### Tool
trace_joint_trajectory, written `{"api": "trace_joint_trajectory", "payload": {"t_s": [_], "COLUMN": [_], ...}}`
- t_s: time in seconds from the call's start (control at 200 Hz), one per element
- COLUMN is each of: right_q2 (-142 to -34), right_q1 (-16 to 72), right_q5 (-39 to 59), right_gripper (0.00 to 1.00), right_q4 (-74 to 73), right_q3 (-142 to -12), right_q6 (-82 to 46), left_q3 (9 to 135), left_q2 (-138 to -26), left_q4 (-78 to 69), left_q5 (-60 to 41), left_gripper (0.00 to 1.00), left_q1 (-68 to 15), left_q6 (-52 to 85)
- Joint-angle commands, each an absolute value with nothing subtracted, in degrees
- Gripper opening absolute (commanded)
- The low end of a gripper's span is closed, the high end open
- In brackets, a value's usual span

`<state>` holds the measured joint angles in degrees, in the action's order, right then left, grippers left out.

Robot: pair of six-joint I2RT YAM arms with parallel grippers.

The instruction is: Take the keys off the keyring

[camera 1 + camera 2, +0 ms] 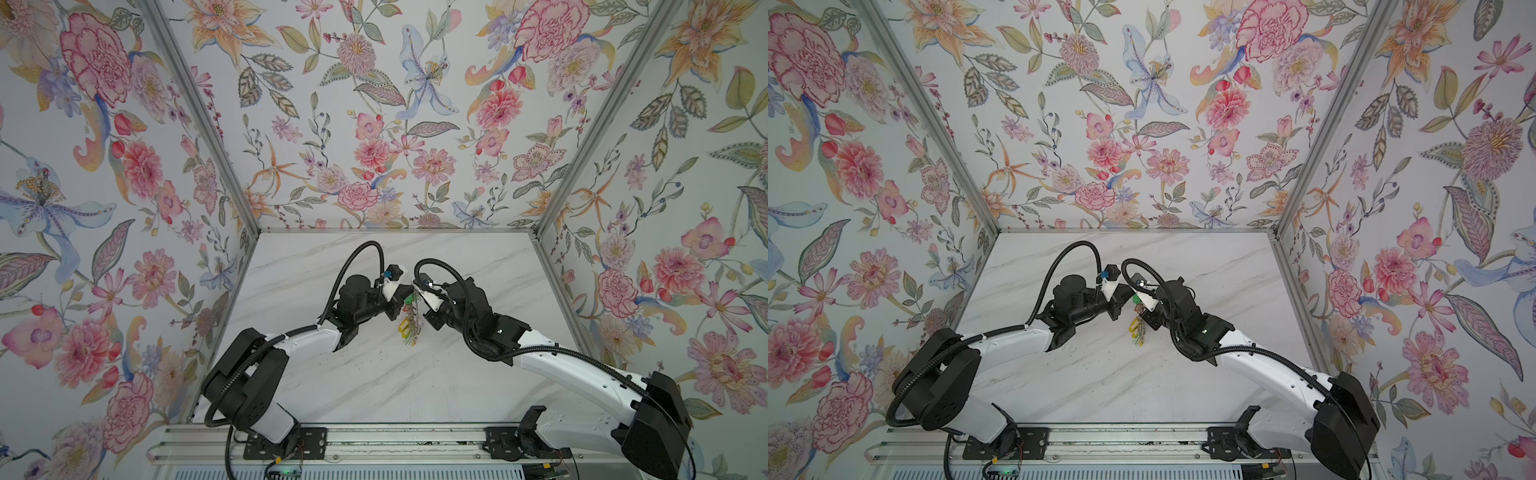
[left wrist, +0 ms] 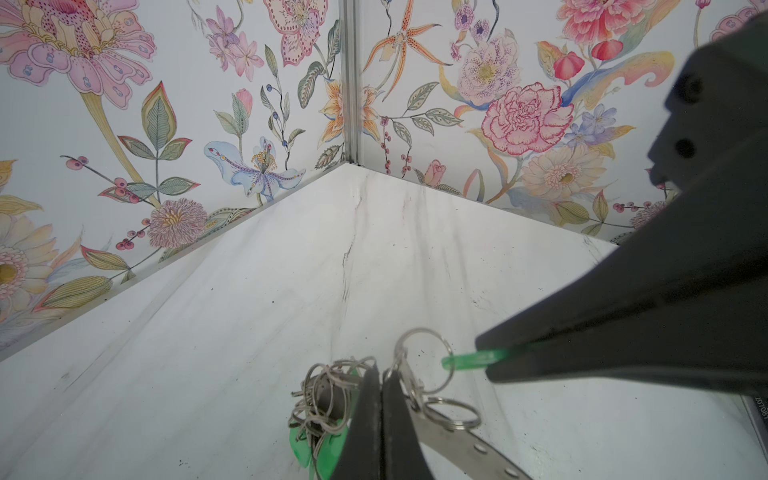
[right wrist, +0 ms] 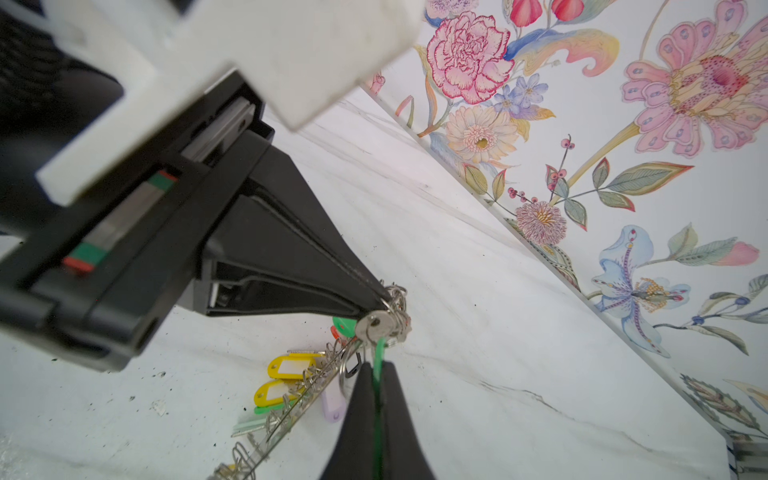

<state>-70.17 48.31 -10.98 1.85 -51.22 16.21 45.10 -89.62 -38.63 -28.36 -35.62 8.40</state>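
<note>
Keyring (image 2: 457, 440) sits tilted on edge over the marble table (image 1: 374, 386), between the two arms in both top views.

- The left gripper (image 2: 381, 372) has its jaws fully closed, pinching the keyring's rim. Split rings are bunched on either side of its fingers.
- The right gripper (image 3: 376, 368) also has its jaws closed, clamped flat on a green tag (image 2: 473, 358) just beside the keyring. The two grippers' tips are near each other but not touching.
- The tag's split ring (image 2: 424, 361) runs from the tag's end back to the keyring, right next to the left fingers. Can't tell whether it's threaded through a rim hole.
- One silver key (image 3: 374, 325) hangs there too, at the keyring's upper end.
- The remaining keys (image 1: 409, 328) hang off the keyring below the grip point. That includes two yellow tags (image 3: 291, 368), a lilac tag (image 3: 332, 405) and other green tags (image 2: 301, 446) on the side away from the right gripper.
- Can't tell if the keyring's lower end touches the table or hangs clear of it.
</note>
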Motion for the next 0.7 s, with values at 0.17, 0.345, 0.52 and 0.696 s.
{"api": "trace_joint_trajectory", "payload": {"t_s": [0.17,0.345,0.52,0.696], "right_q2": [-64.3,-64.1,-63.2,-62.9], "right_q1": [51.5,51.2,50.9,50.7], "right_q5": [-8.3,-10.2,-11.5,-12.1], "right_gripper": [0.0,0.0,0.0,0.0], "right_q4": [3.6,3.9,3.9,3.9], "right_q3": [-49.7,-48.9,-47.8,-47.4], "right_q6": [14.6,13.7,12.8,12.4], "left_q3": [43.2,42.4,41.5,40.9], "left_q2": [-90.2,-90.0,-87.3,-86.7], "left_q4": [-34.3,-34.8,-35.3,-35.6], "left_q5": [-6.8,-6.8,-6.7,-6.8], "left_gripper": [0.0,0.0,0.0,0.0], "left_q1": [-26.5,-25.9,-25.1,-24.8], "left_q6": [11.0,11.2,11.6,11.8]}}
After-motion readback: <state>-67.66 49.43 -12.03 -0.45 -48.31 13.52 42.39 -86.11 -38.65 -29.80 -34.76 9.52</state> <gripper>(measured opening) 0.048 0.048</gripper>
